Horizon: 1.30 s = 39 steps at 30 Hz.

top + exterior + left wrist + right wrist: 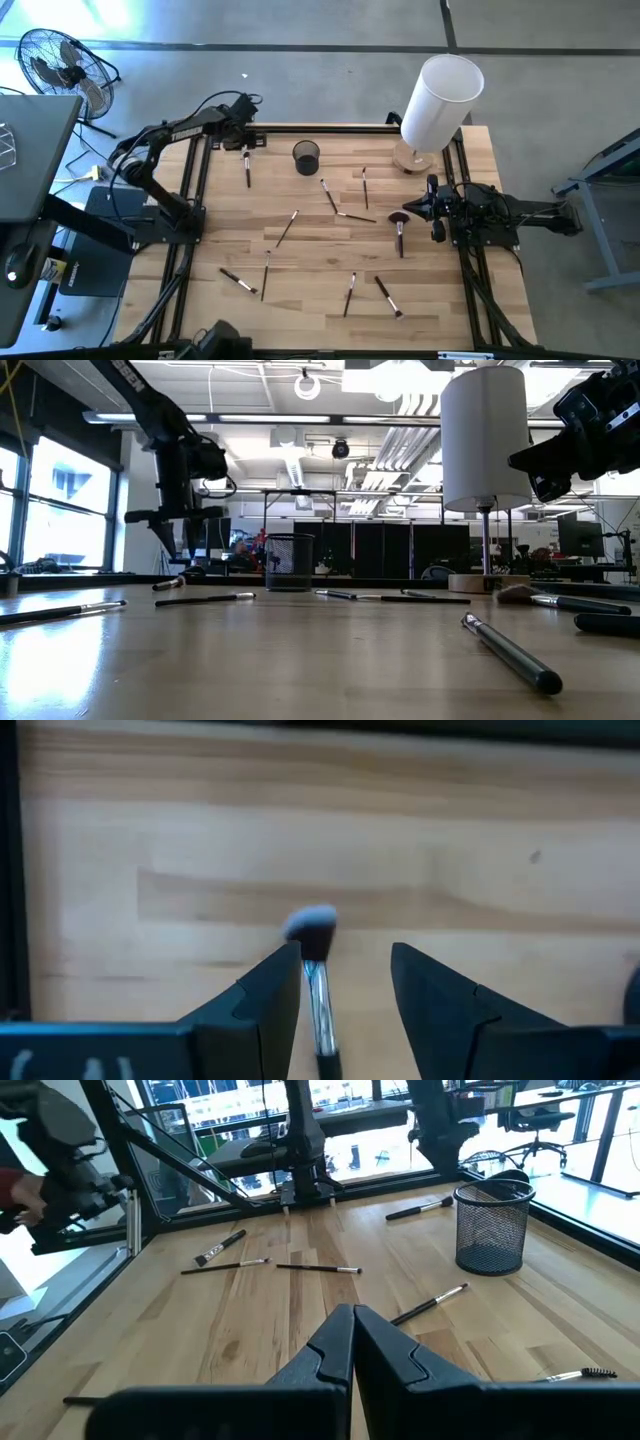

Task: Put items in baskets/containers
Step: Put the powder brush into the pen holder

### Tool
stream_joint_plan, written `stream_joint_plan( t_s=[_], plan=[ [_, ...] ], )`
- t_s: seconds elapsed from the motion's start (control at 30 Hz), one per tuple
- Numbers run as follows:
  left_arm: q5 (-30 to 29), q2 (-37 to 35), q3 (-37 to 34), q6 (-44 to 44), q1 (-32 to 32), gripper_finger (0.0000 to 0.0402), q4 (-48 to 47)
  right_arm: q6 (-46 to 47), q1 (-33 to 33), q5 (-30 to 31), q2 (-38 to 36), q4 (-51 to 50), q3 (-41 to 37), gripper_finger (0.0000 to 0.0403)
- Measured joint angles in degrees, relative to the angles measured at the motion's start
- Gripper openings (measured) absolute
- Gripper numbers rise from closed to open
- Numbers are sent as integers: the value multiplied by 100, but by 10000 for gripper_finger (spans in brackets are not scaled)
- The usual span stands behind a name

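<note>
Several thin dark-handled makeup brushes lie flat and scattered on the wooden table; one with a wide reddish head (pixel 399 218) lies near the right arm. The black wire-mesh cup (pixel 306 157) (pixel 491 1227) stands upright at the far middle. My left gripper (pixel 245 142) (pixel 345 970) hovers open over the far-left corner, pointing down. A pale-tipped brush (pixel 316 970) (pixel 247 168) lies on the table below, between its fingers and close to one. My right gripper (pixel 432 210) (pixel 352 1318) is shut, empty, and raised at the right side.
A tall white cylinder (pixel 440 98) stands on a round wooden base at the far right corner. Black frame rails (pixel 190 190) run along the table's left and right edges. A floor fan (pixel 60 62) stands beyond the far left corner.
</note>
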Motion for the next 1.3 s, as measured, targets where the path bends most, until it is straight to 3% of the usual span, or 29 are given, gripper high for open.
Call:
stream_joint_plan(
  t_s=[0.27,0.93,1.07,1.23,1.3],
  plan=[
    [408,395,50,-74,378,154,-155,0,0,0,-2,0,-2,5],
    [586,1137,63,-95,359,152,78,0,-1,0,0,0,-1,5],
    [554,1154,61,-173,360,115,60,2,-2,0,-2,0,-2,5],
    [573,1160,59,-137,361,18,76,0,0,0,0,0,-2,5],
    [577,1163,59,-162,359,14,80,2,0,0,-2,0,-2,5]
  ],
)
